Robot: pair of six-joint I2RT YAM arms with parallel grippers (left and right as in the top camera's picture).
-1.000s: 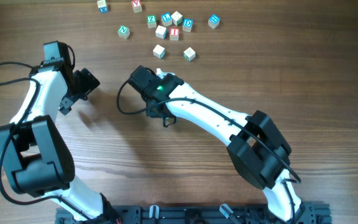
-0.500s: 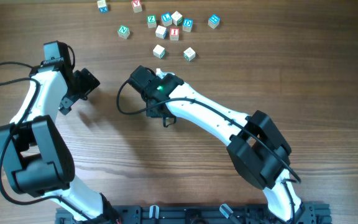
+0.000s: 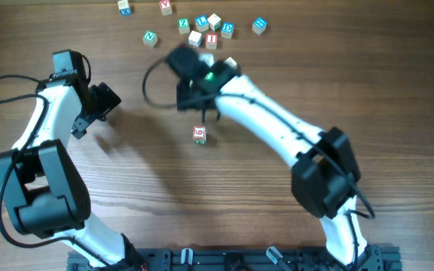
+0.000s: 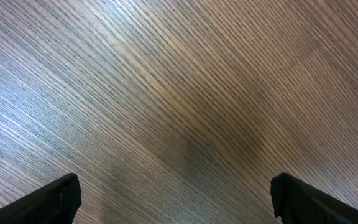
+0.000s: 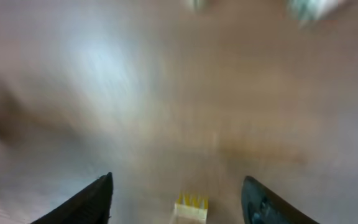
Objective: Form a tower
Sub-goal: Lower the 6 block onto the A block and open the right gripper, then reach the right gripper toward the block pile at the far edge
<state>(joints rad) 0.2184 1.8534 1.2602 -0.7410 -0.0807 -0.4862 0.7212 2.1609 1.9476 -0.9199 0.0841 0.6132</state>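
One tower point(image 3: 199, 134), at least ten loose letter cubes point(image 3: 150, 37), two robot arms point(image 3: 262, 120) and one table point(image 3: 398, 90).

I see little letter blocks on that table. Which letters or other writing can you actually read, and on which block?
"N", green: N cube, left of the far cluster.
"Z", green: Z cube, in the cluster.
"I", red: I cube, in the cluster.
Red character, perhaps "G": top of the tower, too small to be sure.
The other cubes' letters are too small to read; the wrist views show no legible text.
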